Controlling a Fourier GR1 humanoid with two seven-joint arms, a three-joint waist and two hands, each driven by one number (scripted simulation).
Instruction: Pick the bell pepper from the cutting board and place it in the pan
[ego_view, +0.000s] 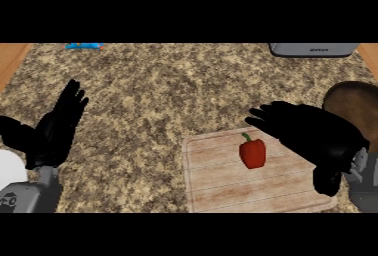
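A red bell pepper lies on a pale wooden cutting board at about five o'clock on the speckled granite counter, its green stem pointing toward twelve. The robot's right hand hovers over the board's three o'clock side, just beside the pepper, fingers spread and extended toward nine o'clock (nothing is in its grasp and it is not touching the pepper). A dark brown pan shows at three o'clock, partly hidden behind that hand. The left hand rests open at nine o'clock, fingers straight and pointing toward twelve, holding nothing. A grey appliance sits at one o'clock on the far edge, and a small blue object at eleven o'clock.
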